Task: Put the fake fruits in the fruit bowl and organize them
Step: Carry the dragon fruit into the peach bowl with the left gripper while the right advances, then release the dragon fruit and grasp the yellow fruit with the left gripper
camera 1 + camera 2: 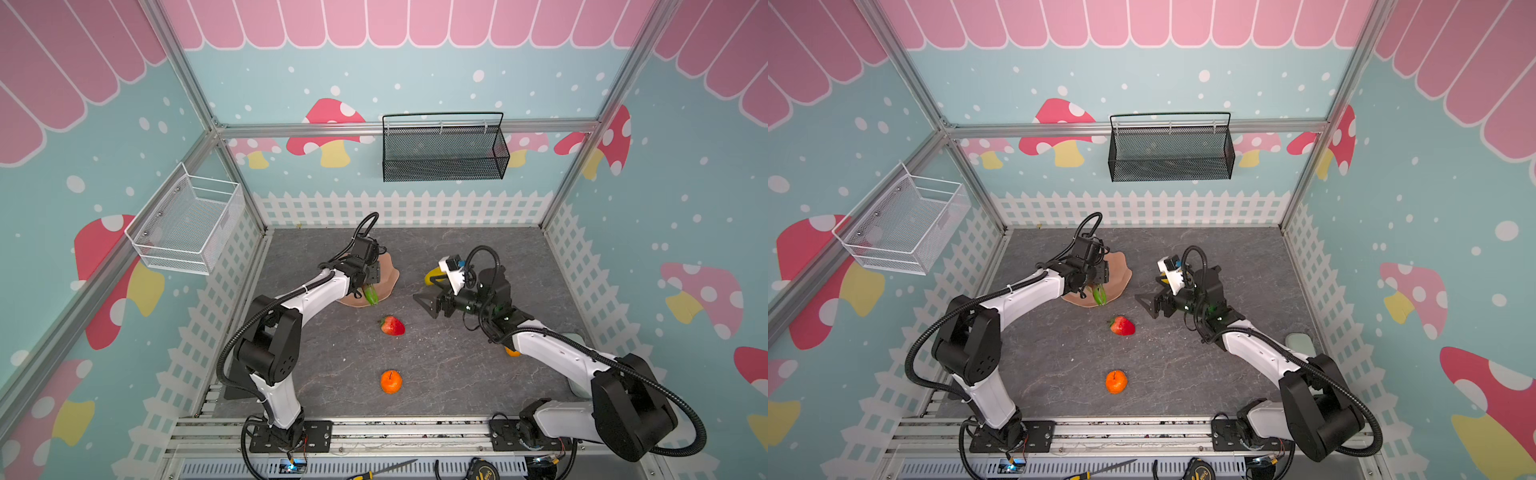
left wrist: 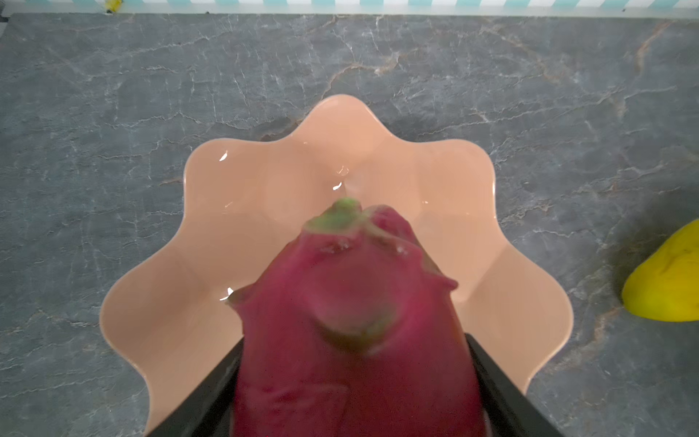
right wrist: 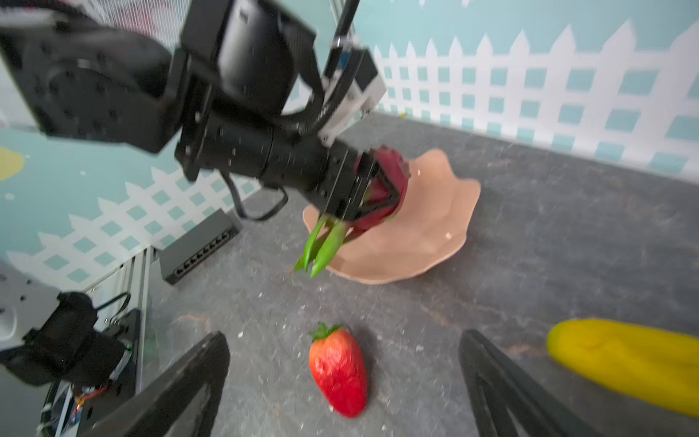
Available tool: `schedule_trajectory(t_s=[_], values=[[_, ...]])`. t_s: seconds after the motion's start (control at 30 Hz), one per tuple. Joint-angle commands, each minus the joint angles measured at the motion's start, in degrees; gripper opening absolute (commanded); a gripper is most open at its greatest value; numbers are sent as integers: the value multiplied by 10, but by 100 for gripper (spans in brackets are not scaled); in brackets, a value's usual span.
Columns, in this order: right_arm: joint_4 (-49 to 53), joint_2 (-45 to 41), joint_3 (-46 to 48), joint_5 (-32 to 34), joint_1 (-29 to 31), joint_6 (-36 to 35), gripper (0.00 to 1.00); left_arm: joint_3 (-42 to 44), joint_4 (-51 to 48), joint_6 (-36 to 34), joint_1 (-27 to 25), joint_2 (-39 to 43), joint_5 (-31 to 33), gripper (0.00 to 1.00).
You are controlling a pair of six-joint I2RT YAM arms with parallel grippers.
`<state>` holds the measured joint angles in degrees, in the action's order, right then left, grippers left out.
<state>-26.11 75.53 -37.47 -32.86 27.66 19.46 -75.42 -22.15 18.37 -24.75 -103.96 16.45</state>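
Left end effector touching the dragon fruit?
Touching. Left wrist view: both black fingers of the left end effector press against the sides of the dragon fruit.

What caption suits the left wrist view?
Left claw holds a magenta plastic dragon fruit over the glossy peach-pink scalloped bowl; a yellow oblong fruit lies on the grey tabletop.

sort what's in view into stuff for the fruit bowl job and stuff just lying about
For the job: dragon fruit, strawberry, round orange, yellow fruit, orange-yellow fruit (mostly hidden), fruit bowl.

Just lying about: white wire basket, black mesh basket, screwdriver, tape measure.
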Motion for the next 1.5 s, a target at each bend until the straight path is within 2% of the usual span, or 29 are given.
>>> schedule_trajectory(t_s=[0.0,0.2,0.33,0.47,0.97,1.0,1.1,1.23,1.37,1.47], values=[[-86,2,13,-34,7,-17,98,-22,-12,-12,8,-14,-8,72],[-126,30,25,-54,8,-8,98,-21,-3,-9,17,-44,-14,74],[-126,55,14,-72,8,-2,98,-27,0,-12,30,-55,-16,81],[-115,62,9,-61,8,-9,98,-28,5,-12,32,-58,-17,86],[-88,50,7,-21,6,-20,98,-28,16,-27,36,-46,-34,93],[-88,48,9,-12,4,-15,98,-22,25,-33,35,-36,-40,99],[-88,42,17,9,-22,24,98,18,84,-81,16,16,-50,100],[-114,53,44,-13,-103,120,98,25,130,-185,-51,43,-56,99],[-209,65,103,-53,-180,226,98,-34,118,-256,-99,-7,-87,99],[-229,56,122,-50,-201,250,98,-98,107,-270,-113,-72,-142,98]])
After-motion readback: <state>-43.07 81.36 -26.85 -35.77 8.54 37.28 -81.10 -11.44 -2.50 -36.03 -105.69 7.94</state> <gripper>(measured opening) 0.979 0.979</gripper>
